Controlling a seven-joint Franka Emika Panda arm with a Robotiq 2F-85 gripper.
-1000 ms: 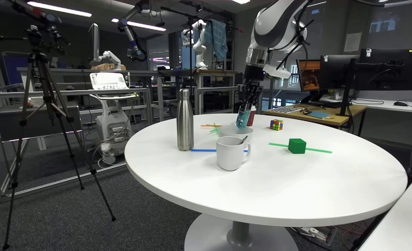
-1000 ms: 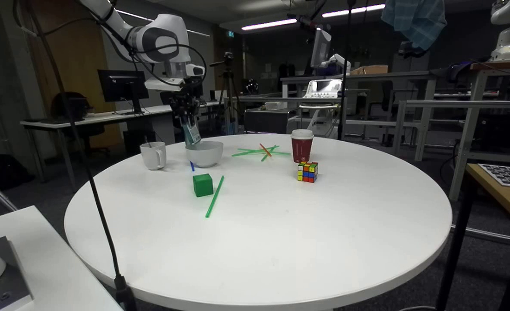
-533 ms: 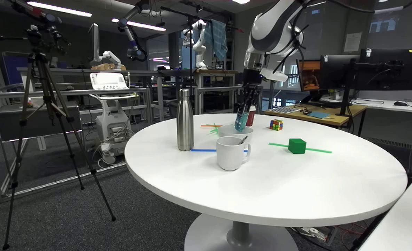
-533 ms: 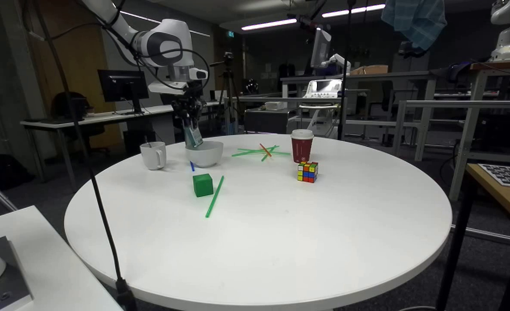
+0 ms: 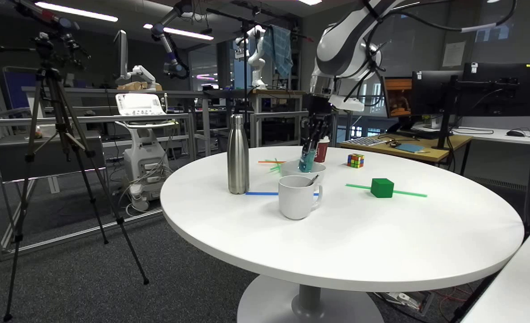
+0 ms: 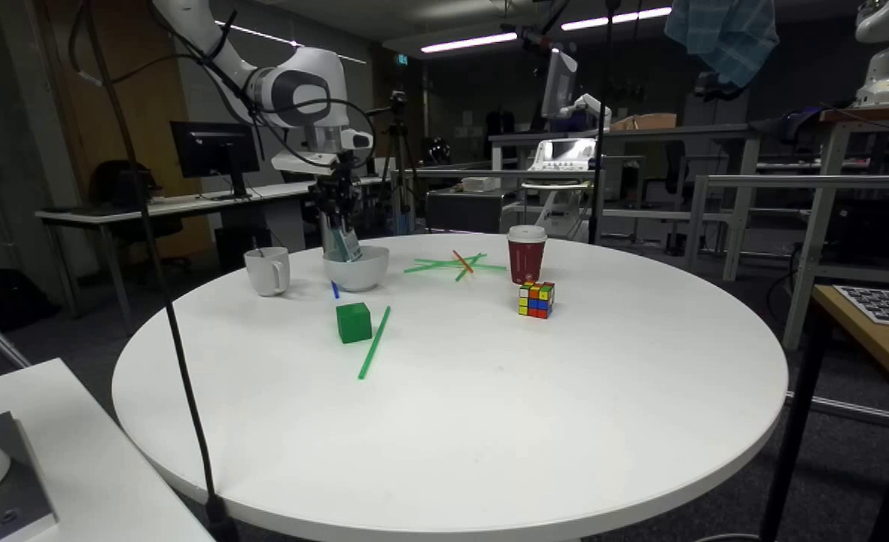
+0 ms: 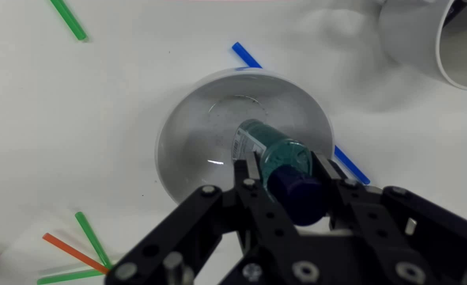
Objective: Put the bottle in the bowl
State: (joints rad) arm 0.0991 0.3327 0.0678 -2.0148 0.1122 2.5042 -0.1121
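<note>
White rounded arm (image 6: 324,71), dark grey panels (image 6: 293,92), black cables (image 6: 227,75) outside.
Gripper (image 7: 288,163): matte black, angular links; silver screw heads (image 7: 305,271), grey fingertip pads (image 7: 252,164).

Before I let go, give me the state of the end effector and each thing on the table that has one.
Bowl: upright.
Bottle: tilted, capped, lower end inside the bowl; contact unclear.
End effector: gripping the bottle's upper end.
White mug: upright, dark item inside.
Silver flask: upright, capped.
Red cup: upright, lidded.
Puzzle cube: scrambled.
</note>
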